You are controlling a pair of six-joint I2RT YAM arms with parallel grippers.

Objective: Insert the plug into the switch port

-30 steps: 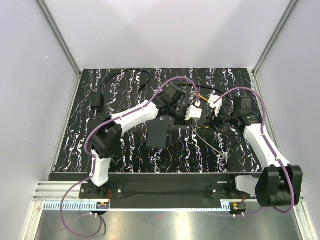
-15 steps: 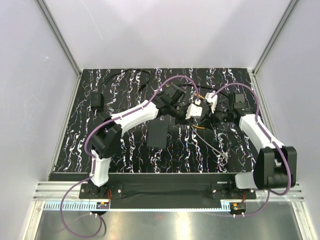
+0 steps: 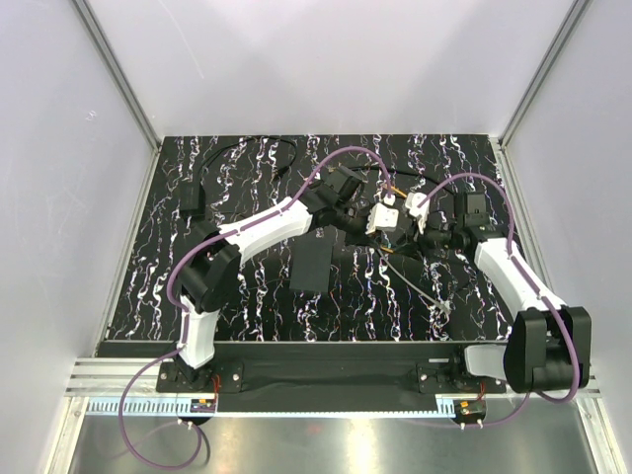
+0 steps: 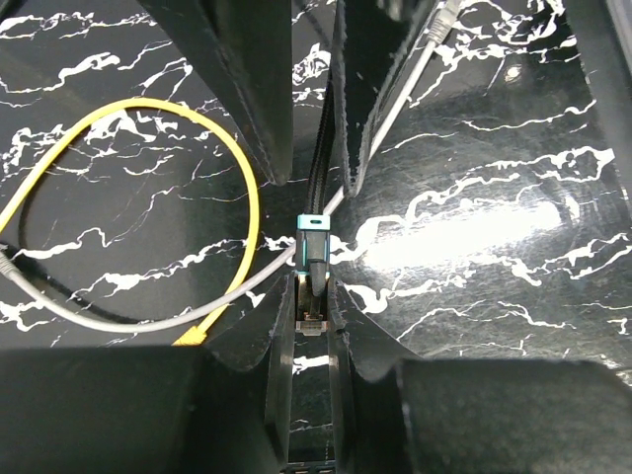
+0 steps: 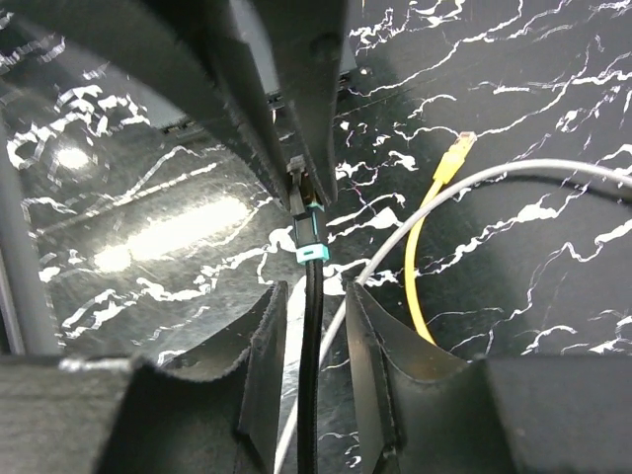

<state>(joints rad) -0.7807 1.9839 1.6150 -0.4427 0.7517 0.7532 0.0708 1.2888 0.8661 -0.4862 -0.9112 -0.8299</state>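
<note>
Above the worktop [image 3: 257, 316], your left claw [image 4: 309, 296] pinches the plug [image 4: 313, 247], likely steadying it while your right claw [image 5: 314, 296], spread, straddles its cable [image 5: 309, 415] to regrasp.

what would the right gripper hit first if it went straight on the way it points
Probably the teal-banded plug, straight ahead along the black cable that the right gripper straddles, then the left gripper pinching that plug. How near is hard to judge.
</note>
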